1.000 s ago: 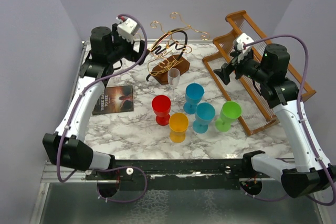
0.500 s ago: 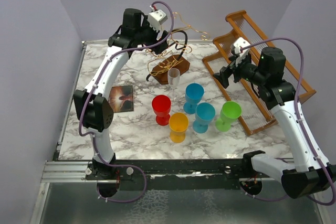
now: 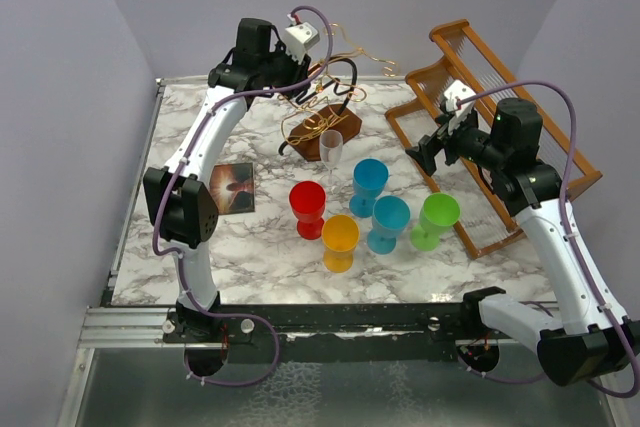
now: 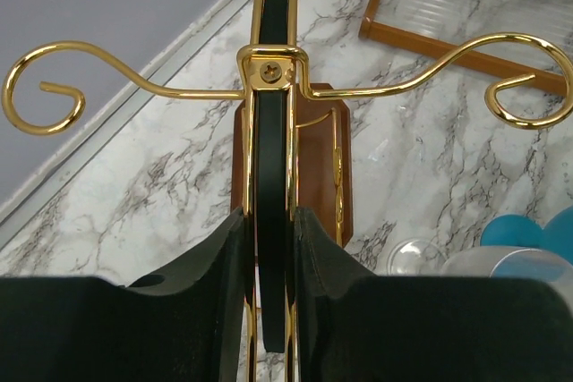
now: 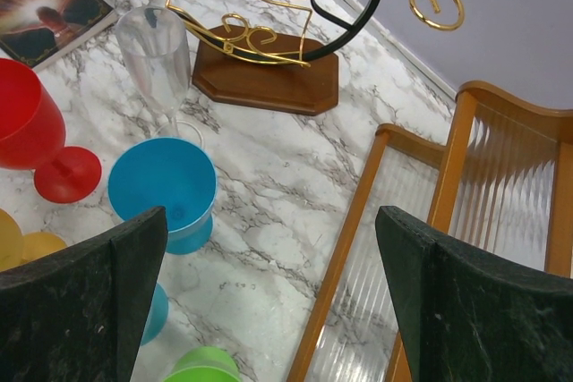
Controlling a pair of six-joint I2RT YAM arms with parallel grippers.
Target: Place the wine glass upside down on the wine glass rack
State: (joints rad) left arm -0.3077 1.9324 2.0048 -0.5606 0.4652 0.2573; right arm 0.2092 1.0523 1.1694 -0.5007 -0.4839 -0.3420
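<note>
The clear wine glass (image 3: 331, 147) stands upright on the marble table, just in front of the wine glass rack (image 3: 325, 112); it also shows in the right wrist view (image 5: 161, 60) and as a rim (image 4: 416, 257). The wine glass rack (image 4: 318, 158) is gold wire scrolls and a black curved bar on a brown base (image 5: 269, 78). My left gripper (image 3: 318, 82) reaches over the rack from the back left, and its jaws (image 4: 271, 257) are shut on the black bar and the gold wires beside it. My right gripper (image 3: 425, 147) hangs open and empty (image 5: 269, 292) to the right of the glass.
Several coloured cups stand in front of the glass: red (image 3: 308, 202), orange (image 3: 340, 237), two blue (image 3: 369, 182) (image 3: 389, 219), green (image 3: 436, 217). A book (image 3: 230, 187) lies at the left. A large orange-brown slatted rack (image 3: 500, 147) fills the right side.
My left arm swung from the left side of the table to over the wire rack, and its jaws closed on the black bar. The right arm hardly moved.
</note>
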